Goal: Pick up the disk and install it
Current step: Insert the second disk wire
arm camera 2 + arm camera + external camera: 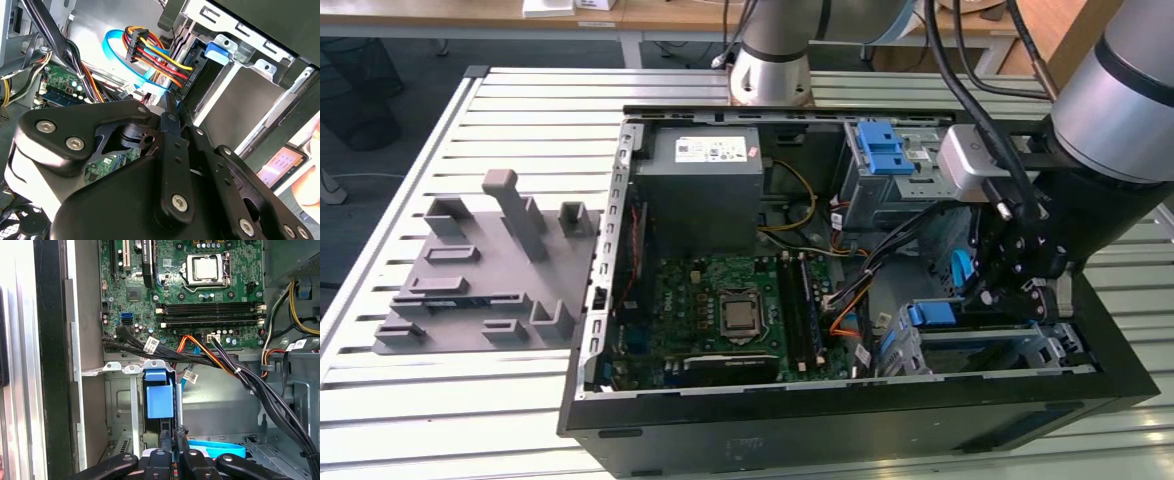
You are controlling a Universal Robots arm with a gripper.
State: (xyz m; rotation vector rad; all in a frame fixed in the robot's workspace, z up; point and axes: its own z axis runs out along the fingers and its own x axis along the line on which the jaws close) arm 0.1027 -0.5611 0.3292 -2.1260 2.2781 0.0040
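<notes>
The disk's blue plastic carrier (159,400) stands slotted in the lower drive bay of the open computer case, its blue tab (931,313) sticking out; the silver body is hidden inside the bay. My gripper (173,437) hovers right at the carrier's end, fingers not quite shut, most likely stopped by it. In the second wrist view the gripper (171,107) points at the bay's mouth, near the blue tab (218,50) and a black power connector (189,80). The exterior view has the gripper (1019,295) low inside the case at its right.
The motherboard (734,300) fills the case floor, with the grey power supply (707,170) behind it. A blue-handled drive cage (887,150) sits at the back right. Cable bundles (225,365) and a blue flat cable (215,447) cross near the bay. A grey fixture (480,270) lies on the table.
</notes>
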